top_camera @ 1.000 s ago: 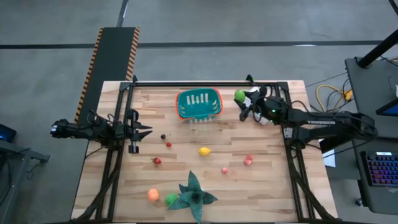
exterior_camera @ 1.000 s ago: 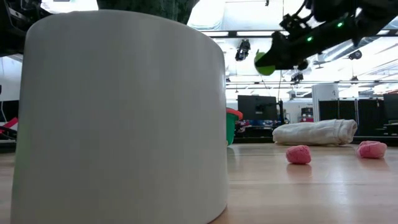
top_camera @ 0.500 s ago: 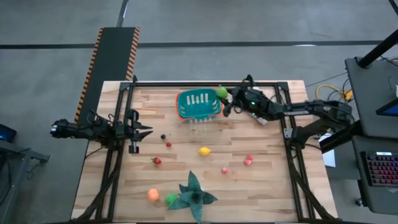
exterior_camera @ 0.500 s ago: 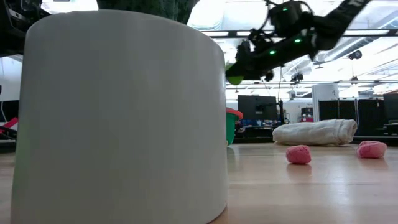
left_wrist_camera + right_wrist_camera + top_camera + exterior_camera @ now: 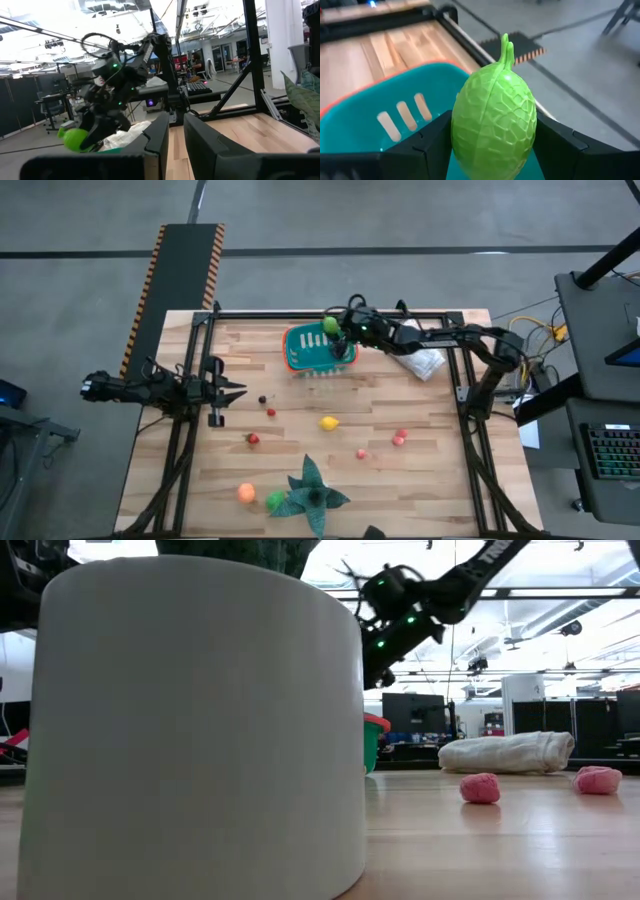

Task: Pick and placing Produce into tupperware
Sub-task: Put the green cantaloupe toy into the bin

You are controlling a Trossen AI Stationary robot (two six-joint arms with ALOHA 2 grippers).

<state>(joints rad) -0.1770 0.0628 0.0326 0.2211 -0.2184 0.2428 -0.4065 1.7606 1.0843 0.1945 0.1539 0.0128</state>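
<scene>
My right gripper is shut on a green, netted toy fruit and holds it above the right part of the teal tupperware, which has an orange-red rim. More produce lies loose on the wooden table: a yellow piece, red pieces, pink pieces, and an orange one. My left gripper waits shut at the table's left side, touching nothing. In the low view a big white cylinder hides the fruit. My right gripper pinches the green fruit by its two rounded sides between its two fingers. The fingers come from the table's right, slanting downward. The fruit is lifted clear above the tupperware, its stem end pointing out past the fingertips.
A wrinkled white cloth lies to the right of the tupperware under my right arm. A dark green star-shaped leafy thing sits near the front edge beside a green piece. Black frame rails border the table.
My right gripper has carried the green fruit toward the table's left edge, from beside the tupperware's right end to above it. It has tipped further downward. The fruit stays between the fingers throughout.
</scene>
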